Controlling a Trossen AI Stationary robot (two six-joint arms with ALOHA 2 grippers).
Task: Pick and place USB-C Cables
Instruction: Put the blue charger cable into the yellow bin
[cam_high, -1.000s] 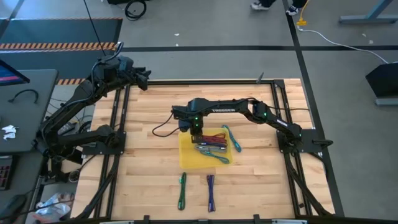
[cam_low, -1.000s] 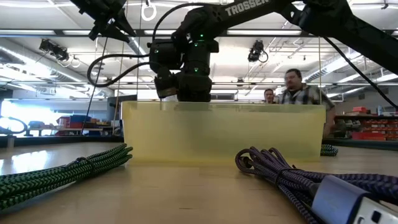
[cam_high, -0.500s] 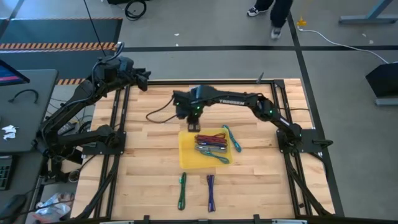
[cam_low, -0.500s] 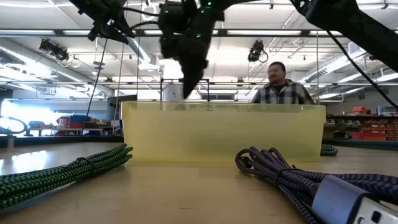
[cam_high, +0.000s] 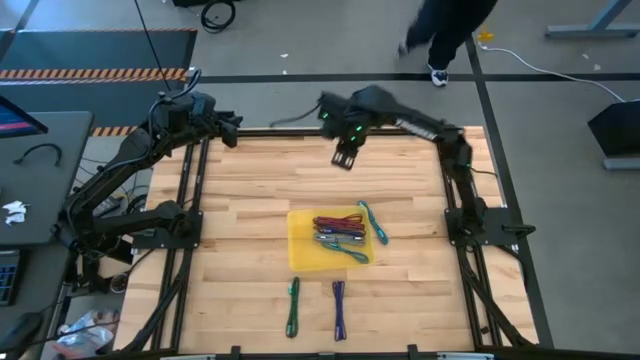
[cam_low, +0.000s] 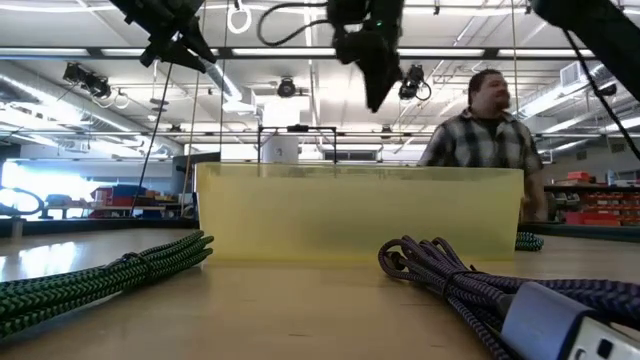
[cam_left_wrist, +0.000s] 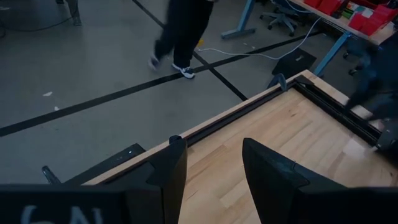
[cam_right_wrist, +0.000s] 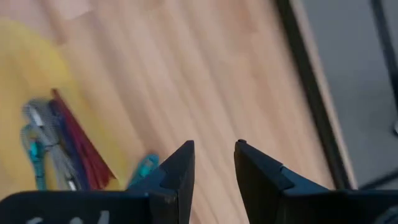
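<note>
Right end effector (cam_high: 345, 158), empty and slightly parted, hangs at twelve o'clock of my tray (cam_high: 300, 252), clearing the cables (cam_high: 338, 232).

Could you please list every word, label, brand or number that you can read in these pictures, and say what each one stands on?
No text reads clearly anywhere.
Left claw: pale marks on its dark housing, cut off at the picture's edge and blurred; unreadable.
Right claw: pale marks on its housing, likewise unreadable.
Dark right arm: no lettering can be made out from above.
Translucent yellow plastic tray: no label visible.
</note>
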